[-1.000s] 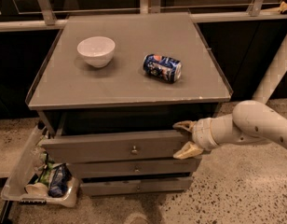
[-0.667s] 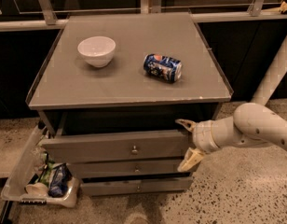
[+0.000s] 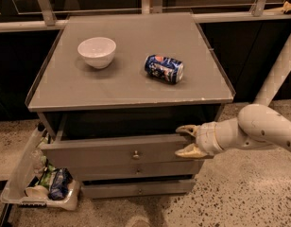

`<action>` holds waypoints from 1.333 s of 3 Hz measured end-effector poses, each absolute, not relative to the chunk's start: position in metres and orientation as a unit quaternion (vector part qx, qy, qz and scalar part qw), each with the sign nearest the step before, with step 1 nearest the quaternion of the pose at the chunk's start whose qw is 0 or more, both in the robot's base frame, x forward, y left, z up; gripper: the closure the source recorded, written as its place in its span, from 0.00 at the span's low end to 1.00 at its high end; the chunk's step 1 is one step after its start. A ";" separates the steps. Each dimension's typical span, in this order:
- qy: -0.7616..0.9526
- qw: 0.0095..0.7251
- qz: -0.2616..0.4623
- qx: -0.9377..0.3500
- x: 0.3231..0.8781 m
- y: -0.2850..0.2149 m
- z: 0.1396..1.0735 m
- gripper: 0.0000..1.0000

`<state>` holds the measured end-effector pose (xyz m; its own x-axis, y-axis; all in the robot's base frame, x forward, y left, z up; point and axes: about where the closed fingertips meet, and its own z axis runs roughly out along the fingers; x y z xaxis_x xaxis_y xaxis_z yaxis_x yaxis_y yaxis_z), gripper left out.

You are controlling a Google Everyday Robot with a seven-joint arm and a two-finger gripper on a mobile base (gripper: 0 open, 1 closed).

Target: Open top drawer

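Cabinet (image 3: 131,86) first: it fills the middle of my view, a grey unit with a rimmed top and three drawers stacked below it. Its top drawer (image 3: 98,153) is the widest and tallest, and it stands partly out from the body, its front well forward of the two narrower fronts under it, with a dark gap showing between its upper edge and the cabinet top. I judge the job well begun but not finished. The drawer is out far enough to count as opened a little, yet I cannot see how much travel remains, and I would want more of the box showing before calling it done. The white arm (image 3: 266,126) reaches in from the right at drawer height. On the floor to the left, a clear bin (image 3: 15,195) of packets sits just beside the cabinet, near the drawer's left corner but apart from it. Up on top, a white bowl (image 3: 97,51) and a blue can (image 3: 164,68) lying on its side rest well apart, and neither matters to the pull. The gripper (image 3: 179,141) is at the right end of the drawer front, its two fingers spread, one at the upper edge and one lower on the face. I cannot tell whether they pinch anything. The small round knob (image 3: 135,154) at the centre stands untouched.
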<state>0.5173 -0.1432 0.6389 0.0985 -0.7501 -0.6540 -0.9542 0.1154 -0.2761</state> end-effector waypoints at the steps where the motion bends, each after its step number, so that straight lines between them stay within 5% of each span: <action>1: 0.656 0.357 0.143 -0.650 0.519 -0.143 0.645 0.77; 2: 0.656 0.357 0.143 -0.650 0.518 -0.143 0.648 0.99; 3: 0.658 0.354 0.149 -0.648 0.499 -0.147 0.646 1.00; 4: 0.658 0.354 0.149 -0.648 0.499 -0.147 0.646 0.82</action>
